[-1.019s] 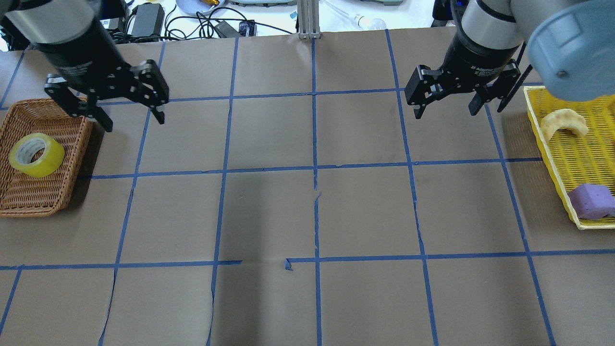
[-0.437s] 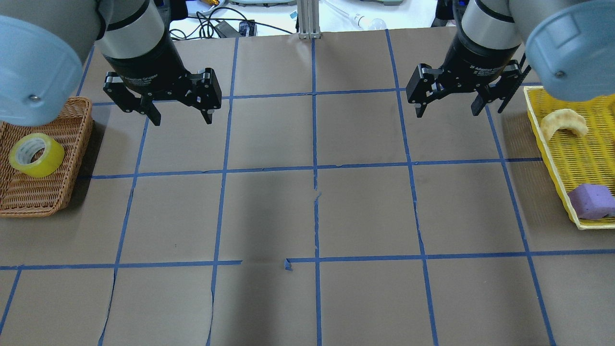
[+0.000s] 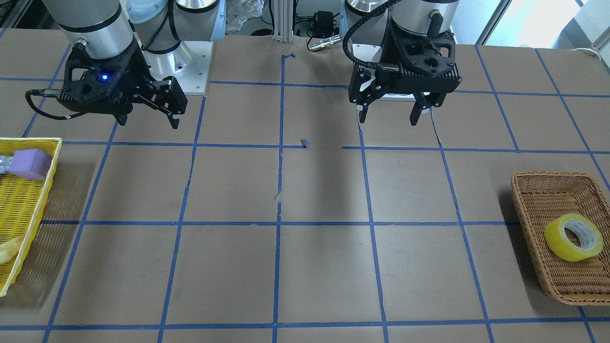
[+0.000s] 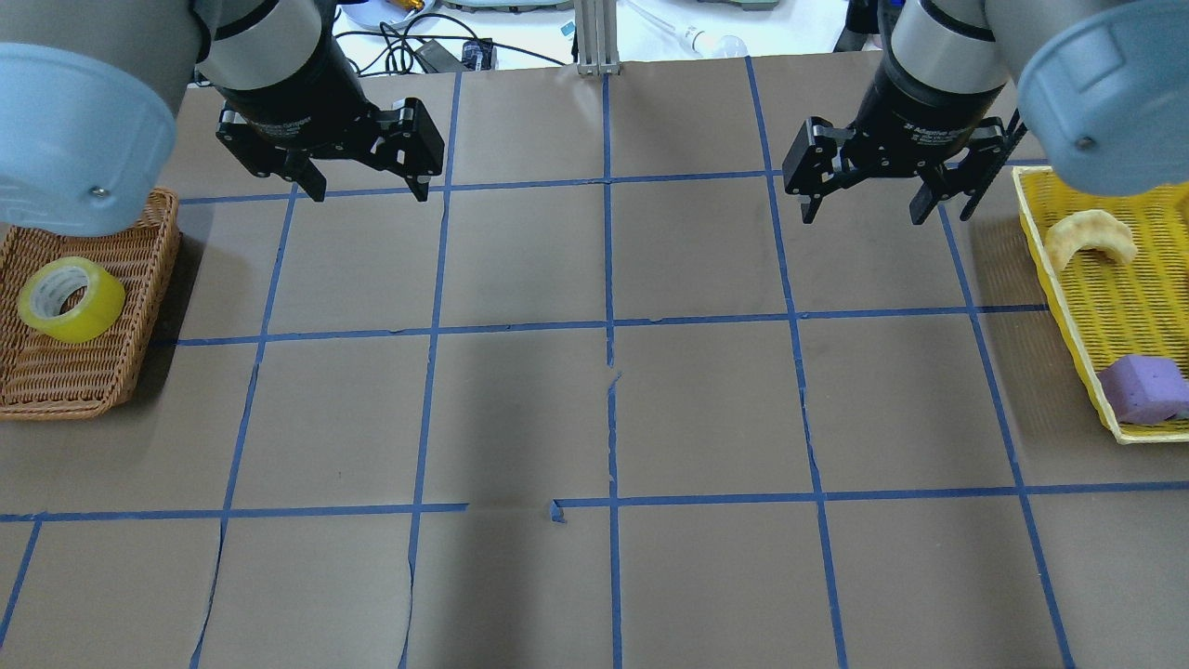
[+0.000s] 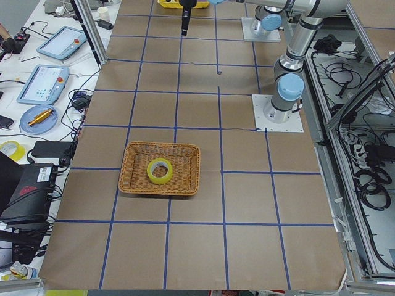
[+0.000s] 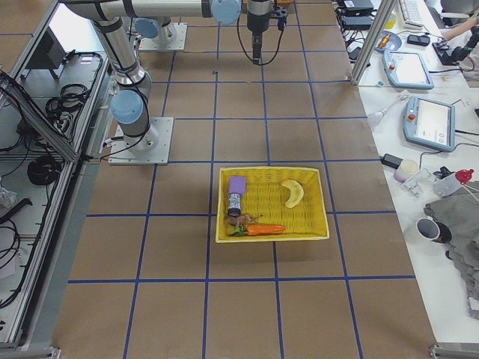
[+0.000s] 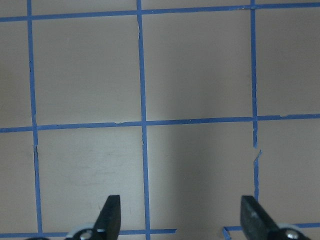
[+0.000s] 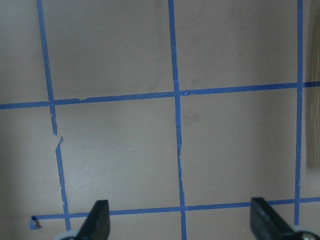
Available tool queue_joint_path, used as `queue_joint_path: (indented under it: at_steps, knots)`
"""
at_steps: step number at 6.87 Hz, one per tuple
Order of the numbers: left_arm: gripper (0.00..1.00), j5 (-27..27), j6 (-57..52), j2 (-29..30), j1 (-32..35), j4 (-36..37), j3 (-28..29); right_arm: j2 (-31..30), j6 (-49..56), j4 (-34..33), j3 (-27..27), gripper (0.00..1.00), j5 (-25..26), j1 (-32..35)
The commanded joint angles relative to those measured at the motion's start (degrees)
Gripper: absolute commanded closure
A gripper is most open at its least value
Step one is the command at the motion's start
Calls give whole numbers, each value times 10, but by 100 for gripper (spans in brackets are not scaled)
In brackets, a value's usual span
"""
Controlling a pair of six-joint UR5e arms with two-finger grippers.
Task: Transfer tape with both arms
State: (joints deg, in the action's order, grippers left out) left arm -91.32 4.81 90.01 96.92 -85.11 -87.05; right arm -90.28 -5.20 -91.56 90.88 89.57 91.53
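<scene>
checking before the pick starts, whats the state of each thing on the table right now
tape: lying in the wicker basket, not gripped
left gripper: open, empty, above the table away from the tape
right gripper: open, empty, above the table
purple foam block: sitting in the yellow basket, untouched

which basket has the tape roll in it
The brown wicker basket on the robot's left: the yellow tape roll lies inside it. The yellow mesh basket holds a purple block and other items, no tape.
</scene>
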Motion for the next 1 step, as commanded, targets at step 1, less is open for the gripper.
queue_joint_path:
  at_steps: [1]
  knots:
    - [0, -1, -1, -3, -1, -2, -3, -2, -1, 0, 0, 0, 1, 1]
